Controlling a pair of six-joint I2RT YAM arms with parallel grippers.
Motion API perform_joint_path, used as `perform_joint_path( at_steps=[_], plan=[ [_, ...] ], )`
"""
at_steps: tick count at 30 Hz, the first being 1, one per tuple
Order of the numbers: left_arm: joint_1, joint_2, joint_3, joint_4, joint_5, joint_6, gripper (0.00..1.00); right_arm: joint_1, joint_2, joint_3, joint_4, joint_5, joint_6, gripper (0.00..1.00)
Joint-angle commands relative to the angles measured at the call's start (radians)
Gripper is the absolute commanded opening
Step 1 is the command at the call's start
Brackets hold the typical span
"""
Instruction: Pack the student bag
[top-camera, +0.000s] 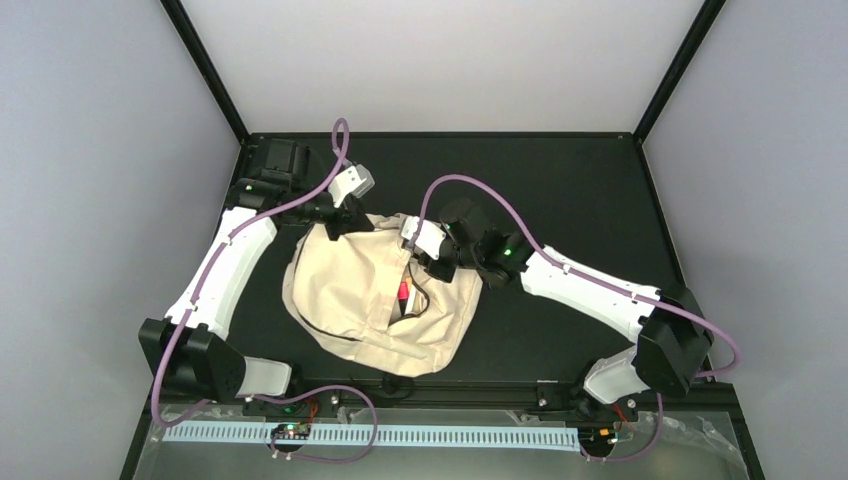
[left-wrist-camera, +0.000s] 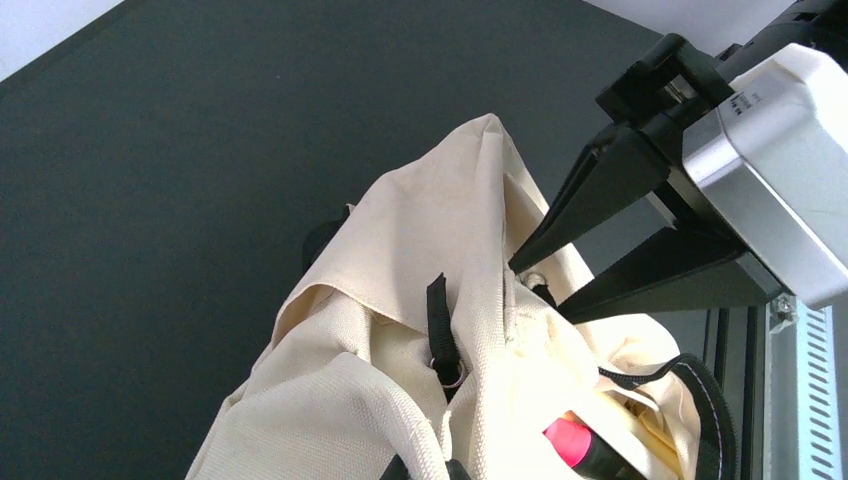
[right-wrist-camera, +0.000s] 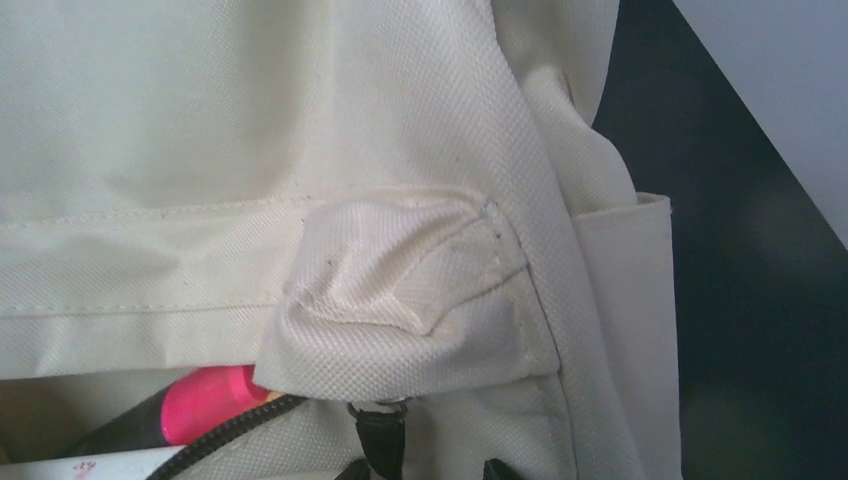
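The cream student bag (top-camera: 360, 295) lies on the black table, its main zipper part open. A pink-capped marker (top-camera: 403, 291) (right-wrist-camera: 205, 405) shows inside the opening. My left gripper (top-camera: 335, 222) (left-wrist-camera: 427, 470) is shut on the bag's fabric at its far top corner and holds it raised. My right gripper (top-camera: 428, 265) (right-wrist-camera: 425, 469) is at the zipper's end, its jaws apart. The black zipper pull (right-wrist-camera: 380, 440) hangs between the fingertips, close to the left one. In the left wrist view the right gripper's black fingers (left-wrist-camera: 620, 230) stand apart over the bag's edge.
The black table (top-camera: 570, 190) has raised edges and dark frame posts at its back corners. A black strap (top-camera: 398, 383) of the bag reaches the near edge. A white perforated strip (top-camera: 450, 437) runs along the front, below the arm bases.
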Motion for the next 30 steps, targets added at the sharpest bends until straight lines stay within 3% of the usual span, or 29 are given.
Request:
perform_joint_path(
  at_steps=[1, 8, 15, 20, 21, 22, 23, 24, 26, 30],
  plan=[
    [-0.014, -0.042, 0.009, 0.018, 0.092, -0.023, 0.02, 0.002, 0.013, 0.026, 0.063, -0.06, 0.057, 0.31],
    [-0.014, -0.045, 0.013, 0.013, 0.087, -0.018, 0.01, 0.002, 0.057, 0.004, 0.117, -0.018, 0.096, 0.27],
    [-0.014, -0.044, 0.029, -0.032, 0.086, 0.013, 0.02, 0.0, 0.052, -0.011, 0.13, 0.118, 0.127, 0.01],
    [-0.014, -0.038, 0.02, -0.04, 0.062, 0.05, 0.02, 0.0, 0.022, -0.044, 0.146, 0.177, 0.139, 0.01],
    [-0.014, -0.032, 0.01, -0.045, 0.09, 0.092, 0.11, 0.0, 0.025, -0.044, 0.149, 0.18, 0.138, 0.01],
    [-0.021, -0.024, 0.011, -0.054, 0.116, 0.132, 0.46, 0.001, 0.027, -0.042, 0.157, 0.175, 0.134, 0.01],
    [-0.042, -0.012, 0.019, -0.057, 0.121, 0.172, 0.7, 0.001, 0.03, -0.042, 0.17, 0.166, 0.126, 0.01],
    [-0.059, 0.003, 0.033, -0.048, 0.122, 0.193, 0.83, 0.001, 0.031, -0.041, 0.192, 0.155, 0.119, 0.01],
    [-0.079, 0.041, 0.061, 0.012, 0.144, 0.166, 0.96, -0.001, 0.026, -0.048, 0.238, 0.137, 0.097, 0.01],
    [-0.08, 0.225, 0.143, 0.056, 0.167, 0.119, 0.99, -0.005, 0.019, -0.072, 0.309, 0.097, 0.043, 0.01]
  ],
)
